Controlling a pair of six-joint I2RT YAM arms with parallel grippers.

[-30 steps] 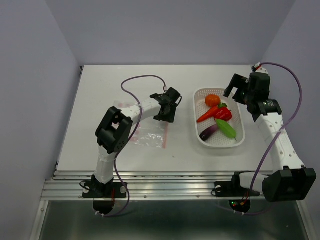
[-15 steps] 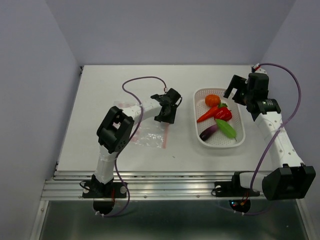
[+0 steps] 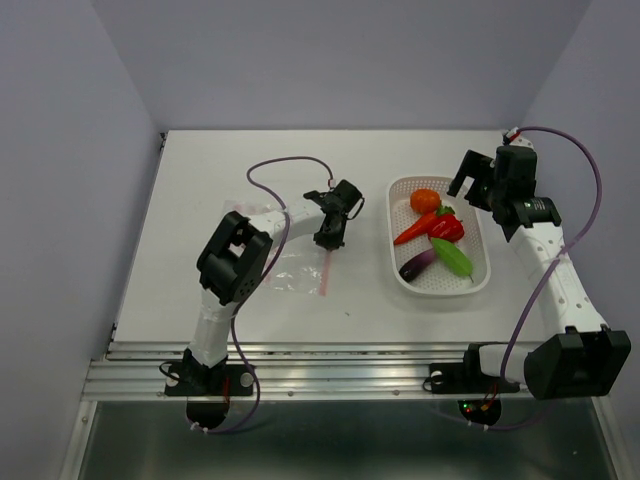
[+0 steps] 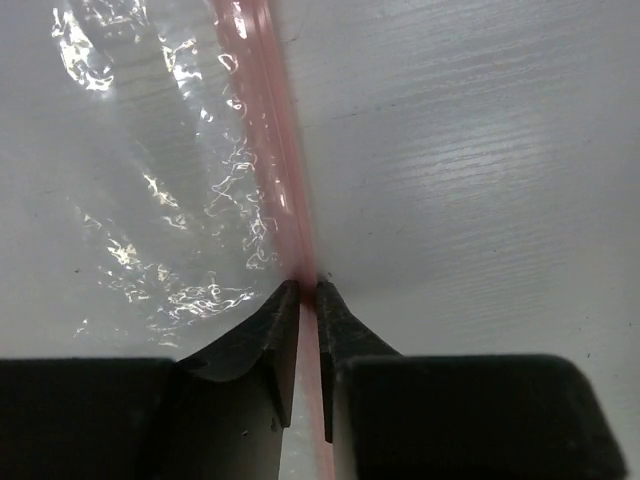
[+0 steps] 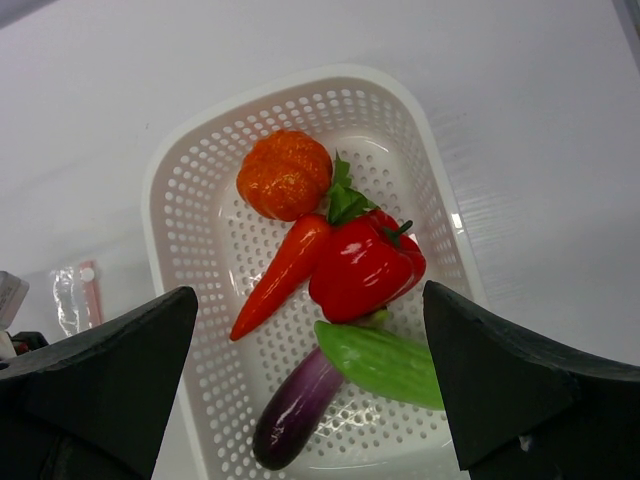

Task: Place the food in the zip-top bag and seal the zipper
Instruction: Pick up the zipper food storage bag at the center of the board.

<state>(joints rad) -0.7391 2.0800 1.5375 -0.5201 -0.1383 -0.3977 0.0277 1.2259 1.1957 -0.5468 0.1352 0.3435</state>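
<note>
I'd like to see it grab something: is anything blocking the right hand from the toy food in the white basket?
Nothing visible does. The right hand is open and faces the basket; the food lies uncovered inside, ringed only by the low wall. The left hand is elsewhere, shut on the zipper.

Above the basket (image 3: pixel 392 245): open air; the right hand (image 3: pixel 472 180) hangs over its far right corner, fingers spread wide.
Inside the basket: the food (image 5: pixel 365 265) lies crowded together, ringed by the perforated wall.
Left of the basket: a strip of bare bench (image 3: pixel 365 285), then the left hand (image 3: pixel 330 238), low and pinched on the zipper (image 4: pixel 285 190).
Further left of the basket: the bag (image 3: pixel 285 270) lies flat; the arm's cable (image 3: pixel 285 160) loops above the bench.
Near side of the basket: bare bench.
</note>
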